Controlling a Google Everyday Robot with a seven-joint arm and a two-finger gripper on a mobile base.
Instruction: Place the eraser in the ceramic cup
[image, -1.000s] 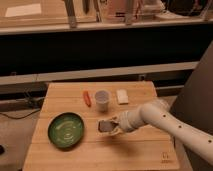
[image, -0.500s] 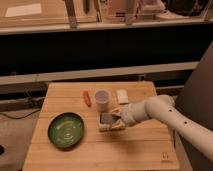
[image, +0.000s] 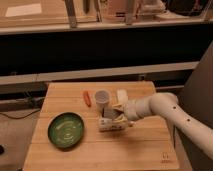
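gripper (image: 116, 117) has carried the eraser (image: 107, 114) closer to the ceramic cup (image: 102, 98) over the last second. It's clamped on the eraser, just beside the cup's near side, over the white tube (image: 111, 125). Not above the rim yet, so I'd say it needs to move across over the cup before it lets go.

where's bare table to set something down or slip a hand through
Free: the front strip of the table below the green plate and the gripper, and the far corner beyond the plate, beside the orange item. Crowded: the middle, where the ceramic cup, the white pad and the gripper with the eraser sit close.
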